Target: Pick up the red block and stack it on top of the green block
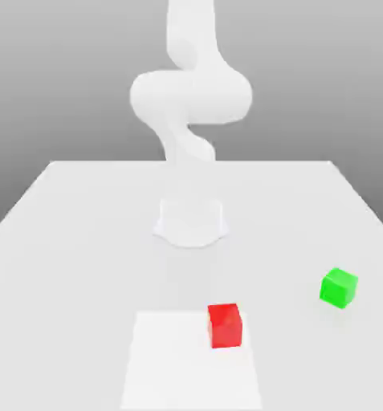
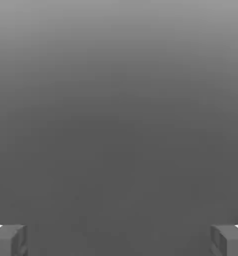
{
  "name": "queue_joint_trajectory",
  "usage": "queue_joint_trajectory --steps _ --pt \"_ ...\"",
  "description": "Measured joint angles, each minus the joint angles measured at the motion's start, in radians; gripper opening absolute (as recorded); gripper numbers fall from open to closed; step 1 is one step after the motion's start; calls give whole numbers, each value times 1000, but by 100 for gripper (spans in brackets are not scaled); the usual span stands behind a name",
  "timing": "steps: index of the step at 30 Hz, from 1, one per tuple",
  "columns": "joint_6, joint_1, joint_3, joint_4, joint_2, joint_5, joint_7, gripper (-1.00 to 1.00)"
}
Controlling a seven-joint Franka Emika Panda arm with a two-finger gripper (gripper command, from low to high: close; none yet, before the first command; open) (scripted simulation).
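Observation:
The red block (image 1: 225,325) sits on the white table (image 1: 66,241) near its front edge, a little toward the exterior view's right of centre. The green block (image 1: 339,287) rests further to the exterior view's right and slightly farther back, about two block widths away from the red one. In the hand view my gripper (image 2: 119,241) is open: its grey fingertips (image 2: 8,240) stand far apart with nothing between them, and plain grey background lies ahead of them.
The arm's white base (image 1: 190,221) stands mid-table behind the blocks, and its white links (image 1: 190,96) rise out of the top of the exterior view. A lighter square patch (image 1: 178,369) marks the table under the red block.

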Motion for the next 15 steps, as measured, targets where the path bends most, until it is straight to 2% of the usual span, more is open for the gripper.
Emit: queue_joint_trajectory --steps 3,15 --pt "24 -1 10 -29 35 -4 4 0" --pt "300 19 75 -364 436 -22 31 0"
